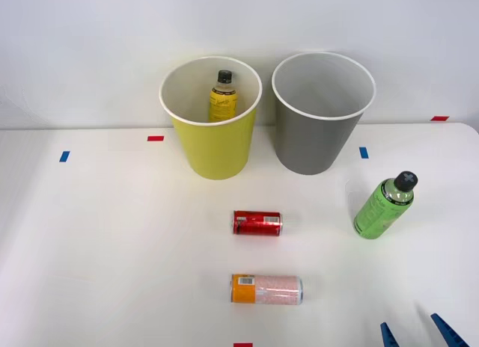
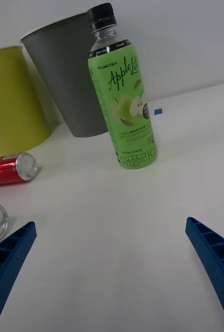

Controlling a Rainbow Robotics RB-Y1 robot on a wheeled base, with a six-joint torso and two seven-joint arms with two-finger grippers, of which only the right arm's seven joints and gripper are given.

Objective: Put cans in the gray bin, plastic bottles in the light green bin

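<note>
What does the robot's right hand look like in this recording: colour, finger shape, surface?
The right hand has two bright blue fingers with ribbed, slotted surfaces. Each tapers to a pointed tip, wedge-like. In the front view they appear as two small blue points. No cables or markings are visible.

A bright green bottle [image 2: 123, 93] with a black screw cap is seen standing upright on the white table [image 2: 117, 249], its label printed with apples. The gray bin [image 2: 70, 78] is seen just behind it, and the light green bin [image 2: 13, 98] is placed beside that one. A red can [image 2: 11, 168] is laid on its side near the light green bin, its silver end turned toward the camera. The right gripper [image 2: 112, 259] is held open, nothing between its blue ribbed fingers [image 2: 213, 259], short of the bottle.
</note>
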